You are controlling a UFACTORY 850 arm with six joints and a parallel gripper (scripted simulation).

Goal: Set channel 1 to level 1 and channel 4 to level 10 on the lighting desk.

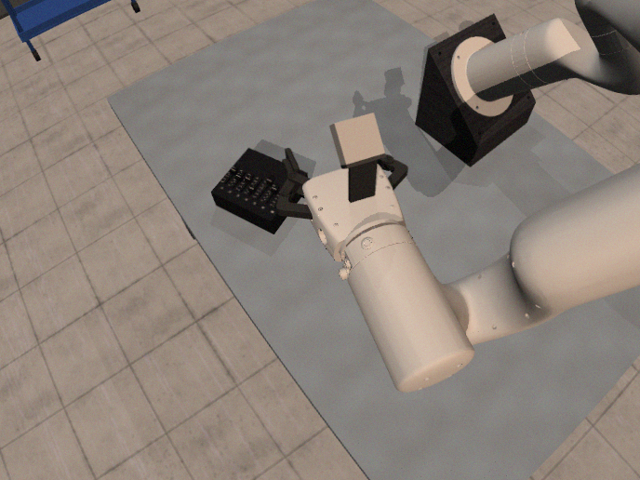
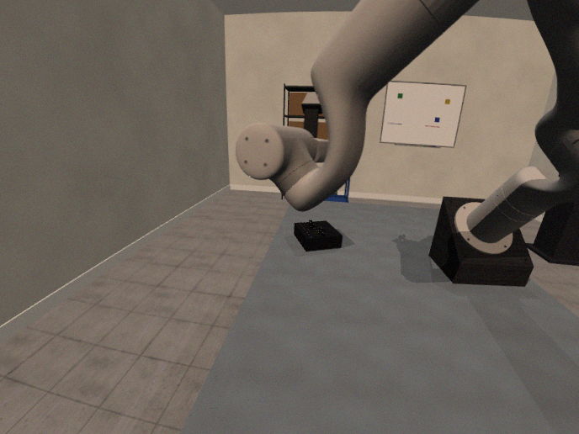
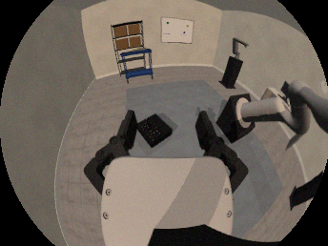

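Observation:
The lighting desk (image 1: pixel 251 184) is a small black box with several rows of faders. It stands on the grey table top near the left edge. The fader levels are too small to read. The desk also shows in the exterior view (image 2: pixel 317 235) and in the wrist view (image 3: pixel 155 130). My gripper (image 1: pixel 341 162) is open and empty and hovers above the table just right of the desk. In the top view its left finger overlaps the desk's right edge. In the wrist view the desk appears between the two spread fingers, some way below them. The arm hides the gripper in the exterior view.
The arm's black base block (image 1: pixel 473 98) (image 2: pixel 481 247) stands on the table behind and right of the desk. The table's left edge runs close to the desk. A blue cart (image 1: pixel 51 15) and a shelf (image 2: pixel 299 107) stand on the floor far off.

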